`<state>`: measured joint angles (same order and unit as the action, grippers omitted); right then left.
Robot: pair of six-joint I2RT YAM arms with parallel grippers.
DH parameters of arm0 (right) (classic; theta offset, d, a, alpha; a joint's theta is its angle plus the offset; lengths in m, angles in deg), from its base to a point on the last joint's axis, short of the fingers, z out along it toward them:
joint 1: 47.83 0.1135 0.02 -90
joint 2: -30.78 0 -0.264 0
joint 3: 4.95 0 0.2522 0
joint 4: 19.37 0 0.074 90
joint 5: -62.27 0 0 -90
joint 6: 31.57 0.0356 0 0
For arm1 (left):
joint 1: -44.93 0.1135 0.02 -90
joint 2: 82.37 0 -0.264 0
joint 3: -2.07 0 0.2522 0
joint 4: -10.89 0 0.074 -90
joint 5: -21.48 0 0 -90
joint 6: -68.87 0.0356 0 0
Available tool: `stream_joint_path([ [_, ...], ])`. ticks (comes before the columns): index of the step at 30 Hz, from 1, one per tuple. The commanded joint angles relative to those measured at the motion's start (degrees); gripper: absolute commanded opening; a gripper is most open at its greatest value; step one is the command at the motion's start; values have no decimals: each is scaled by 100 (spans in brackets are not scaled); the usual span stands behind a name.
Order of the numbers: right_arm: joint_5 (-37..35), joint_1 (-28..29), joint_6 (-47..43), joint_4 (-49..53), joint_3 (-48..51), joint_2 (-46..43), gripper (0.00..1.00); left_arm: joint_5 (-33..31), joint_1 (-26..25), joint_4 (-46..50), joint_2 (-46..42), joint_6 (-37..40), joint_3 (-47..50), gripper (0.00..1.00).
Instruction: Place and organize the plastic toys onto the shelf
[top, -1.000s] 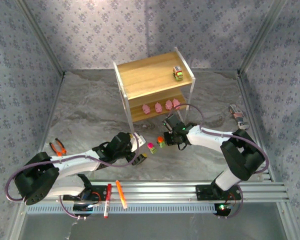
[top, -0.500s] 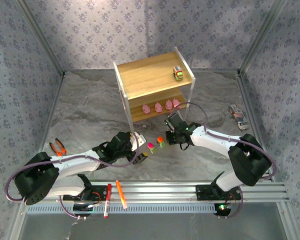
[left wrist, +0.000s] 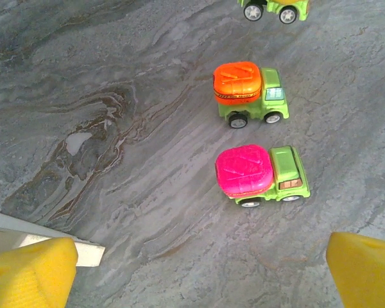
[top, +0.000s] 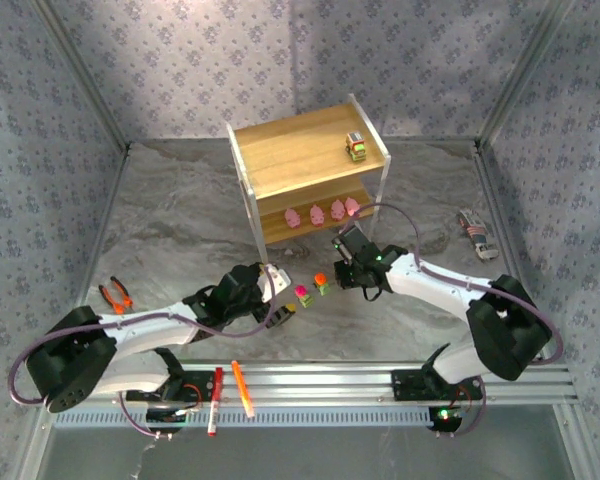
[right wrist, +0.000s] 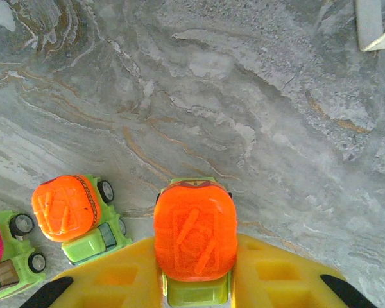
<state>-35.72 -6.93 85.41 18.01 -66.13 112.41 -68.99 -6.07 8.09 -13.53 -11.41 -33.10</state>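
Right claw (right wrist: 194,249) is clamped on the orange-red-topped truck (right wrist: 195,228). The truck's long axis runs along the fingers, green end toward the wrist. It sits low over the desk (top: 180,220), just in front of the shelf (top: 300,152), with the right arm reaching leftward. Left claw (left wrist: 196,263) gapes wide and empty to the left of the magenta truck (left wrist: 260,174) and the orange truck (left wrist: 247,93), which lie parallel with cabs pointing the same way.
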Motion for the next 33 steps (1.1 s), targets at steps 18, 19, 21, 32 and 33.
stream_joint_path([
  [18, -540, 519, 250, 969, -315, -663, 29, 109, 20, -230, -228, 101, 141, 100],
  [19, -569, 561, 262, 1023, -335, -710, 29, 105, 14, -236, -243, 101, 149, 100],
  [21, -639, 629, 300, 1163, -392, -811, 29, 106, 23, -260, -264, 109, 171, 99],
  [32, -1126, 1036, 456, 2155, -1066, -1414, 28, 117, 16, -289, -264, 102, 185, 100],
  [33, -1176, 1067, 457, 2271, -1161, -1463, 29, 117, 28, -290, -258, 101, 181, 100],
])
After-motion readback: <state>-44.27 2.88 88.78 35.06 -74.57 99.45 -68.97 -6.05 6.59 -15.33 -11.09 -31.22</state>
